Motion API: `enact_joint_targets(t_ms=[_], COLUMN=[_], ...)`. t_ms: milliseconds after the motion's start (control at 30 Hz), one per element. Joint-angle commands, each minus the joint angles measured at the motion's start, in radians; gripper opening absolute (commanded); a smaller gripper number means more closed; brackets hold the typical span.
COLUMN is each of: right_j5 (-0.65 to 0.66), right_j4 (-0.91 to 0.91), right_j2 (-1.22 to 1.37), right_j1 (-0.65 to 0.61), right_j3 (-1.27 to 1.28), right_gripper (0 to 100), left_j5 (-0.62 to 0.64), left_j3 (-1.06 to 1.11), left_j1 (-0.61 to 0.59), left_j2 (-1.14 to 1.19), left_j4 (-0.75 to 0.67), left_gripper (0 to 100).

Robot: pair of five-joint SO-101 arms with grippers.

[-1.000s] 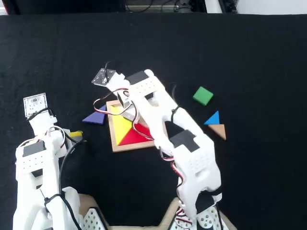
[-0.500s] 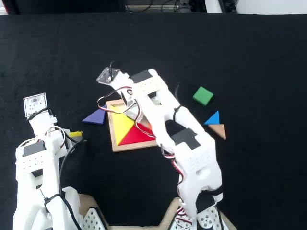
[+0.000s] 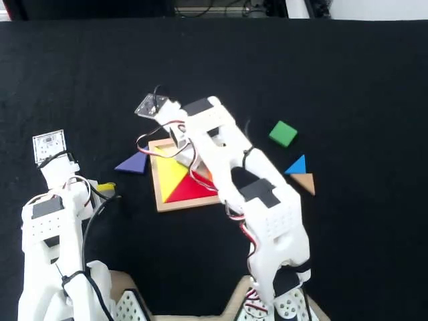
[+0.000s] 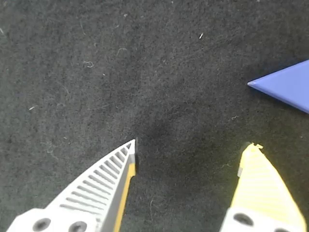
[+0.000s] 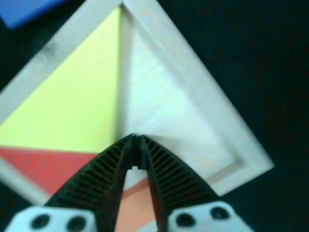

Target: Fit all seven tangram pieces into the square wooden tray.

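High view: 3 pieces point(image 3: 168, 175) in the tray point(image 3: 154, 175), 4 outside; left gripper point(image 4: 192, 143) gapes, right gripper point(image 5: 137, 137) pinched together.

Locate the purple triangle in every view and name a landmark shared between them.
High view: the purple triangle lies on the cloth beside the tray, on its left.
Left wrist view: on the cloth, ahead of the open left tool.
Right wrist view: its blue corner, outside the tray rim by the yellow piece.
Shared landmark: the tray rim along the yellow piece, in high and right wrist views.
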Motion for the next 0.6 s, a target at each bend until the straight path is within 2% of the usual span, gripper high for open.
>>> enact_joint_targets(t_ms=[0,267,333,467,567], right_j5=[-0.005,0.002,0.002,-0.005,-0.023], right_j4=[-0.072,-0.077,-0.074,-0.055,0.041], right_j2=[-0.016,0.101,0.124,0.13,0.087], right_j1=[0.043,0.041,0.061,0.118,0.126], right_j3=[-0.087,-0.168,-0.2,-0.263,-0.321], right_gripper=[1.1,1.1,1.1,1.1,1.1], left_j5=[0.009,0.018,0.025,0.129,0.181], left_j3=[-0.005,-0.012,-0.019,-0.056,-0.079], left_j1=[0.001,-0.005,-0.039,-0.074,-0.076], left_j2=[-0.006,-0.008,-0.008,-0.008,-0.008], left_j4=[-0.017,-0.017,-0.017,-0.015,-0.015], left_gripper=[33,33,33,33,33])
